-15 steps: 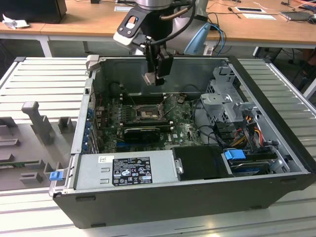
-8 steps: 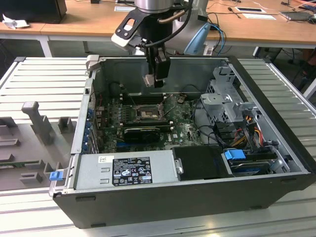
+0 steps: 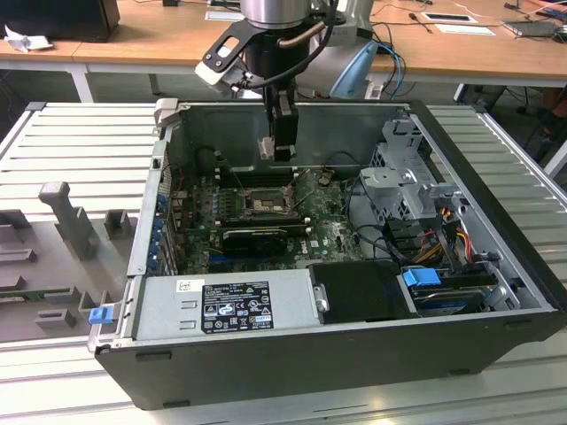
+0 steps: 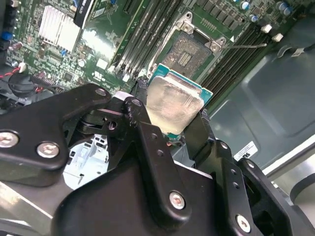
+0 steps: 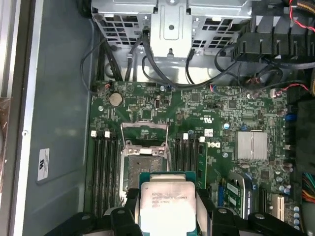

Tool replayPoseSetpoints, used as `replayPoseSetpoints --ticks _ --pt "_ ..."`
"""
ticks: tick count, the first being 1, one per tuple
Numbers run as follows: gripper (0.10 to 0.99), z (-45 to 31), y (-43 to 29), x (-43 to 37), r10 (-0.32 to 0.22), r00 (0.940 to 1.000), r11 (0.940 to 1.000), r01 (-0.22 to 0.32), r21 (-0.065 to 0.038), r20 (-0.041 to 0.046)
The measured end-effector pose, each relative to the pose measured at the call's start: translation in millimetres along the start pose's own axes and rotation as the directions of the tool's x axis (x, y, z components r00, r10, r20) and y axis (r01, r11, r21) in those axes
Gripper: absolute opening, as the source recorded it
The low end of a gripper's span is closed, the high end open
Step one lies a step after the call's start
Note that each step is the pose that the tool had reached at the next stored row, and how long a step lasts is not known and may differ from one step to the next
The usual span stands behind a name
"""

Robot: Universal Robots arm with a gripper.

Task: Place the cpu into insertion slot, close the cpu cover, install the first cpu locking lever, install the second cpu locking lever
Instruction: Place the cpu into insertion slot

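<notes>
My gripper (image 3: 282, 133) hangs inside the open computer case, above the green motherboard (image 3: 328, 235). It is shut on the cpu (image 5: 165, 204), a small square chip with a pale metal top, held by two opposite edges between the black fingers (image 5: 129, 209). The cpu (image 4: 174, 101) hovers clear of the board, a short way from the insertion slot (image 5: 142, 164). The slot (image 4: 189, 51) is a dark square socket with a metal rim and lies bare. The cpu cover (image 5: 145, 129) stands swung open at the slot's far side. A thin wire lever (image 4: 248, 45) sticks out beside the slot.
Black memory slots (image 5: 101, 167) flank the socket on both sides. A finned silver heatsink (image 5: 251, 145) sits on the board. A metal drive cage (image 3: 407, 177) with cables stands at the exterior view's right, the power supply (image 3: 221, 305) in front, and a grey fixture tray (image 3: 62, 221) outside the case.
</notes>
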State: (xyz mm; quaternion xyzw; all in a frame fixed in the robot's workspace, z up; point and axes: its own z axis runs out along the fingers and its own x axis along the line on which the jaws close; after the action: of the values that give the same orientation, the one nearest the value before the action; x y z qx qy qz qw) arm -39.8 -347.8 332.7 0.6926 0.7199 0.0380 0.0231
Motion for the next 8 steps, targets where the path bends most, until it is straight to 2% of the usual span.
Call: replayPoseSetpoints --ticks 4,7,8 --pt "0.541 5.9 -4.2 0.0 0.004 1.0000 1.0000 -0.004 0.000 0.0003" --pt "0.541 8.4 -4.8 0.0 0.043 0.9991 0.9991 -0.043 -0.001 0.0037" --pt "0.541 10.2 -5.0 -0.1 0.074 0.9972 0.9973 -0.074 -0.002 0.0063"
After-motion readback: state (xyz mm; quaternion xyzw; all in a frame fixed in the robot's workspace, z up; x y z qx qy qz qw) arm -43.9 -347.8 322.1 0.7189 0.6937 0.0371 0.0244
